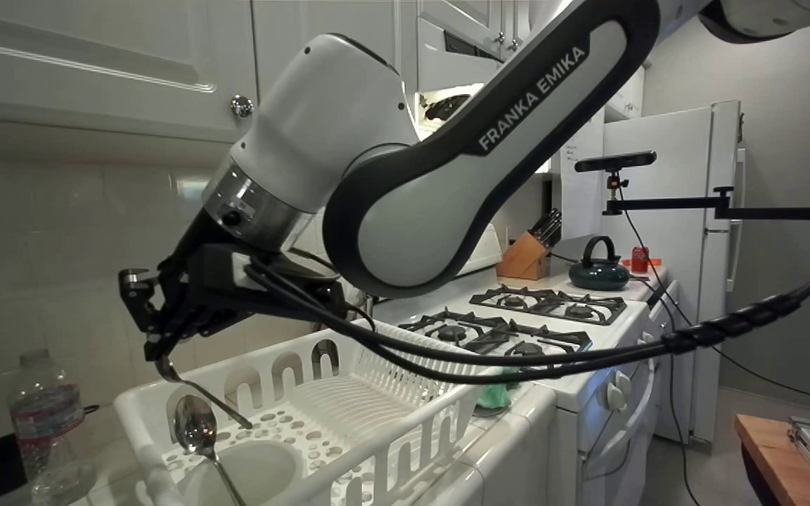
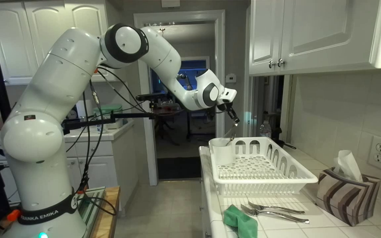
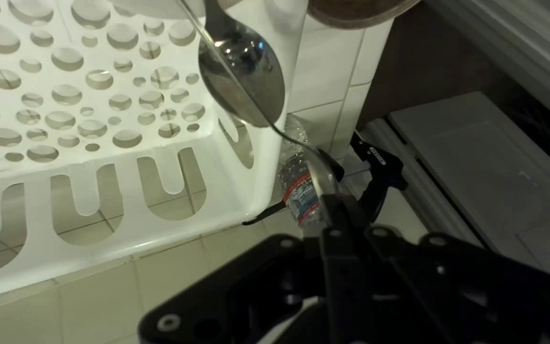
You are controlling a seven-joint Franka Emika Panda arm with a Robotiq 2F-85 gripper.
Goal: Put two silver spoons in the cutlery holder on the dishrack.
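Wrist view: silver spoon (image 3: 288,138) clenched in jaws

Its bowl is gripped, handle slanting down above the dishrack (image 2: 263,180); a second spoon (image 1: 196,427) is propped in the cutlery holder (image 2: 224,156). The handle should be steepened over the holder's mouth and lowered beside that spoon before release.

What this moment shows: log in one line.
jaws: shut on spoon | other spoon: in cutlery holder | pending: release there
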